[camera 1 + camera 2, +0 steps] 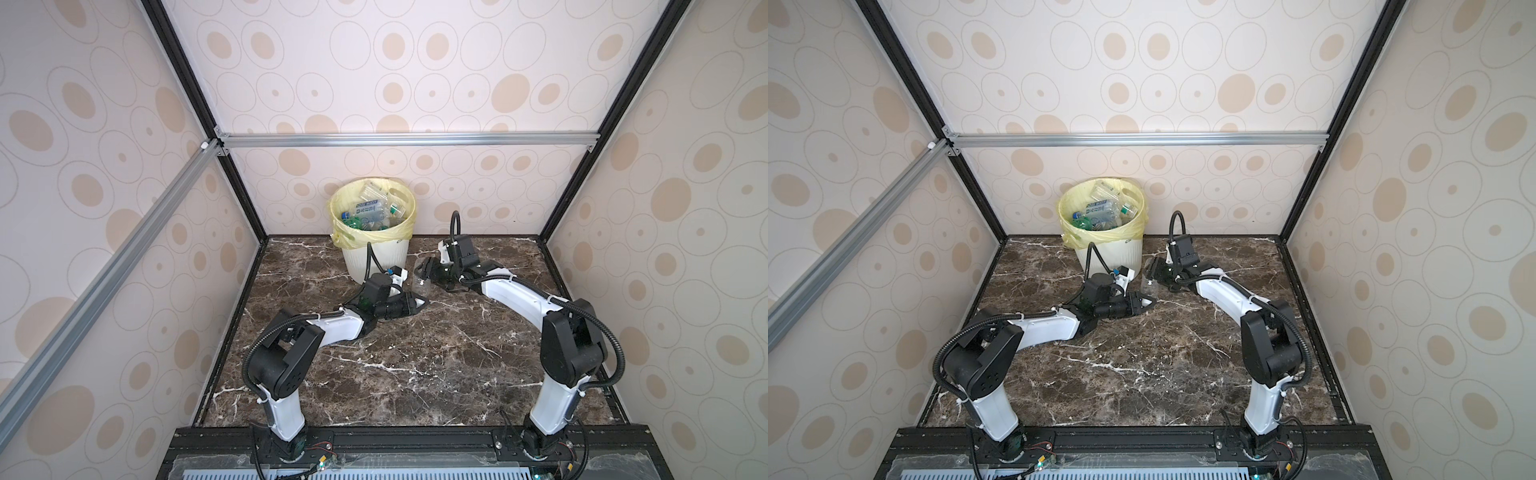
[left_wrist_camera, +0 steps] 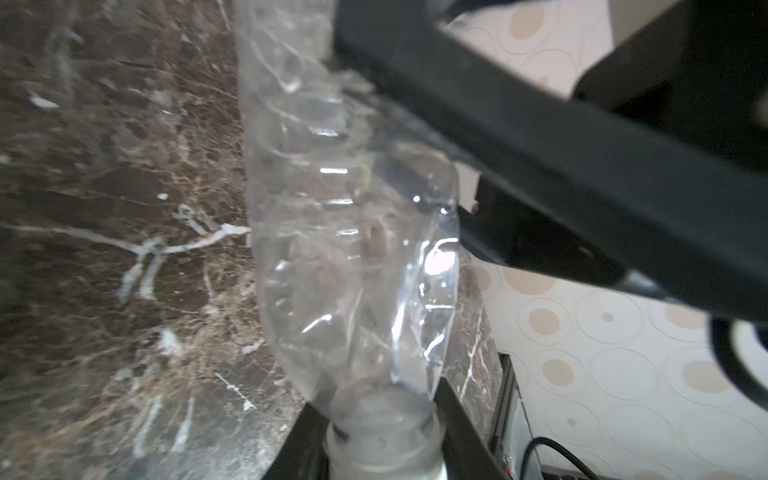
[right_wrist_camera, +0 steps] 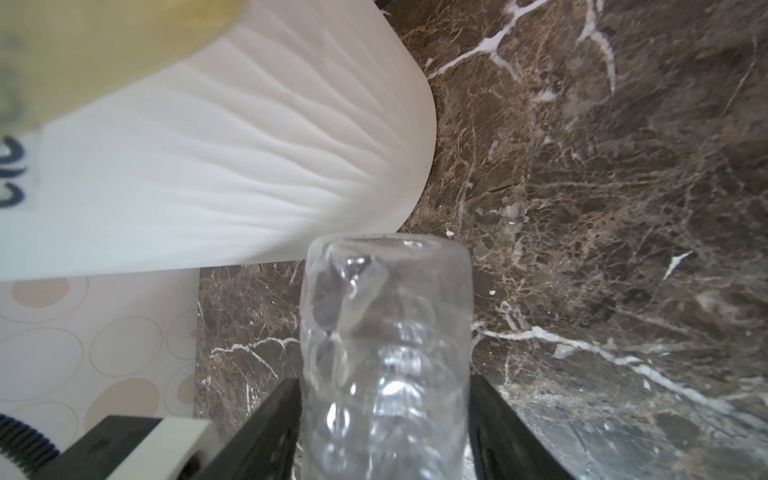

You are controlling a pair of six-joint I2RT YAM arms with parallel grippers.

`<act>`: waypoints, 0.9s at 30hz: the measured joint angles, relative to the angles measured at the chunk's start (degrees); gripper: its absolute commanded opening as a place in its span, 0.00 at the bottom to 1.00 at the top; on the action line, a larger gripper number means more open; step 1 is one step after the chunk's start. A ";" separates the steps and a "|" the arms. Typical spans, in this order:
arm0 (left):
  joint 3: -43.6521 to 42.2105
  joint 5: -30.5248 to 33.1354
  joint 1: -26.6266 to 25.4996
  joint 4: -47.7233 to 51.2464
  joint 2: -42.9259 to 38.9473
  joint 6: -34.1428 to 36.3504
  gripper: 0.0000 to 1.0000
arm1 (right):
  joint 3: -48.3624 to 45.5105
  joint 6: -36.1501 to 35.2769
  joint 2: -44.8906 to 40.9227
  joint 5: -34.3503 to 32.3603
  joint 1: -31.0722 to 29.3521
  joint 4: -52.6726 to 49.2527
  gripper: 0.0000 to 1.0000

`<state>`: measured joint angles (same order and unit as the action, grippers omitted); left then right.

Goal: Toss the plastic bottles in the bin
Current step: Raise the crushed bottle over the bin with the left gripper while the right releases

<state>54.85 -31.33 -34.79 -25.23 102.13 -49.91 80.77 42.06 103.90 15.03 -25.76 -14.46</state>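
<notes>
A: Left hand [image 2: 376, 409] is pressed tight on the neck of a clear bottle [image 2: 345, 232]. Right hand [image 3: 386, 384] has one finger on each side of the body. Whether it is pressing or only flanking, I cannot tell.

B: Position?

A: The bottle is slung between the two hands, low over the desk [image 1: 415, 365]. It is just beside the foot of the bin [image 1: 376, 257], well under the rim.

B: Risks?

A: Probably three. If both hands pull at once, the thin wall buckles or the neck twists out. A neck-only grip lets the body swing on the lift, so it could clip the rim and fall outside. The heap of bottles [image 1: 370, 210] inside sits high, so a bounce-out seems possible.

B: Bottle's condition?

A: No label, whitish at the neck, ribbed. It is creased and flattened near the shoulder.
</notes>
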 measured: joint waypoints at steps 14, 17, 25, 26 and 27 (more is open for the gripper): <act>4.35 6.64 0.55 18.84 -3.15 15.28 0.20 | 0.00 -2.60 -6.38 -2.71 -0.11 -2.27 0.96; 6.62 8.11 0.66 22.86 -4.90 19.15 0.20 | 0.00 -3.17 -7.67 -3.61 -0.11 -2.99 1.00; 12.11 14.03 0.70 33.29 -8.96 27.12 0.21 | 1.97 -5.62 -12.15 -6.23 -0.11 -5.33 1.00; 12.74 14.95 0.72 34.51 -9.35 27.87 0.21 | 2.43 -5.97 -12.59 -6.47 -0.11 -5.64 1.00; 13.77 16.15 0.72 36.20 -9.79 28.89 0.21 | 2.95 -6.40 -13.16 -6.75 -0.13 -5.99 1.00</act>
<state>68.62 -15.18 -34.06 10.96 92.33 -21.02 83.72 35.66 90.74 8.27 -25.89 -20.45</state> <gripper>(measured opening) 0.347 0.997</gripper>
